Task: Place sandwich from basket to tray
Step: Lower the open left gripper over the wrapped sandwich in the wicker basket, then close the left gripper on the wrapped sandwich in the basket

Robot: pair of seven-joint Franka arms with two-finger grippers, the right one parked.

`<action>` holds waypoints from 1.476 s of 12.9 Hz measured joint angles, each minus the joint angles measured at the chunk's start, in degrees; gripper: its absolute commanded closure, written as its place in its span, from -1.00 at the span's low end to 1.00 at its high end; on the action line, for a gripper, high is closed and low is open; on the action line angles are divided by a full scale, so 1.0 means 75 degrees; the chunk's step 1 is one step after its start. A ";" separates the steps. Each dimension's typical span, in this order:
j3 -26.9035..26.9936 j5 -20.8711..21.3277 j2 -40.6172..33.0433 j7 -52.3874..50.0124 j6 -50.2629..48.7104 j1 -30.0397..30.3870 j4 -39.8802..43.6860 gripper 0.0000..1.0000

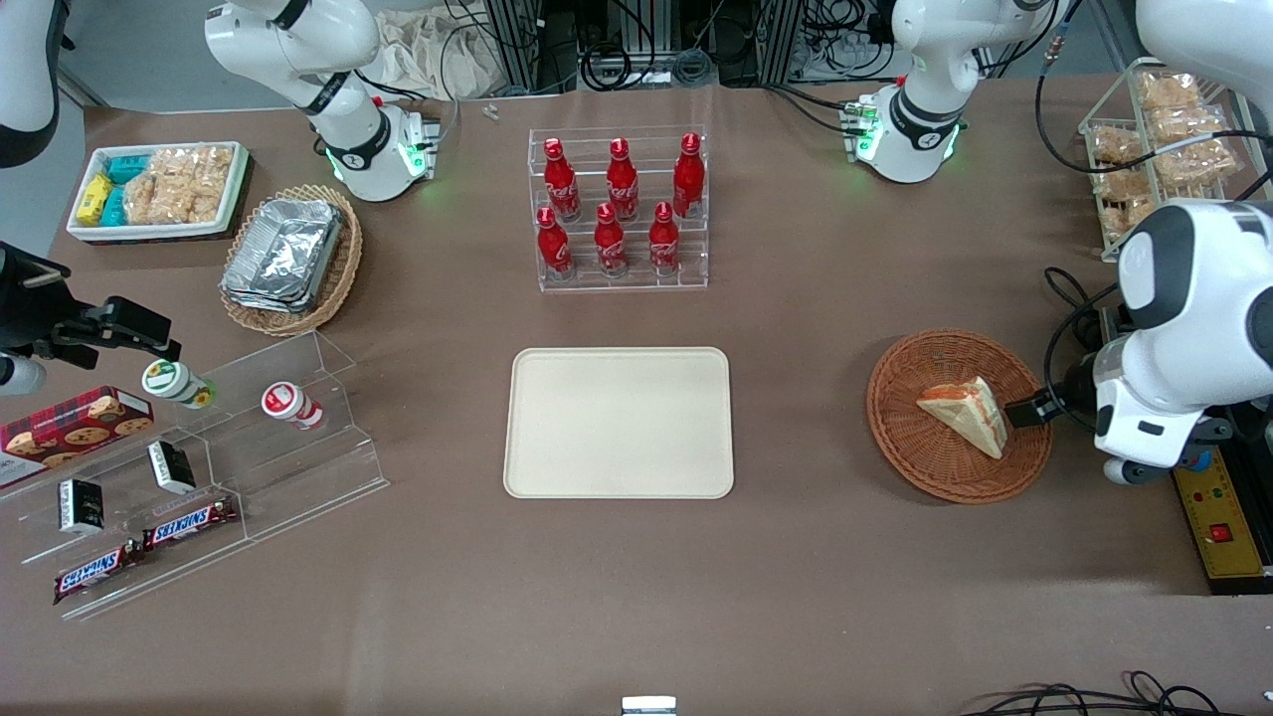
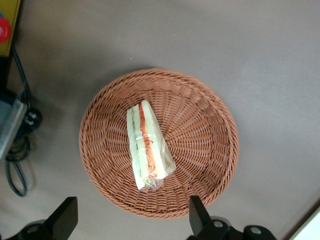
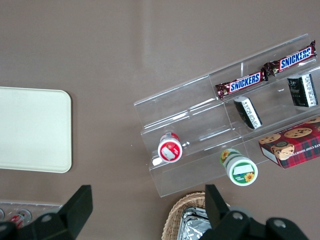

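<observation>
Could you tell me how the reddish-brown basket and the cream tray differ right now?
The basket is round, woven and reddish-brown; the tray is rectangular, smooth and cream. The basket holds the sandwich; the tray holds nothing. The open end effector hovers above the basket, not the tray. Both are shallow and rest flat on the brown table.

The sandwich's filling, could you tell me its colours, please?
Orange-red and green stripes, clearest in the left wrist view on the sandwich, below the open gripper.
</observation>
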 measured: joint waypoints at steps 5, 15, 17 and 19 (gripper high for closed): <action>0.0045 0.0000 0.0021 -0.0759 0.0986 0.0197 -0.0950 -1.00; 0.0039 -0.0302 0.0089 -0.1360 0.2343 0.0498 -0.2112 -1.00; 0.0039 -0.0314 0.0099 -0.1399 0.2692 0.0498 -0.2377 -1.00; 0.0039 -0.0350 0.0111 -0.1411 0.2984 0.0498 -0.2622 -1.00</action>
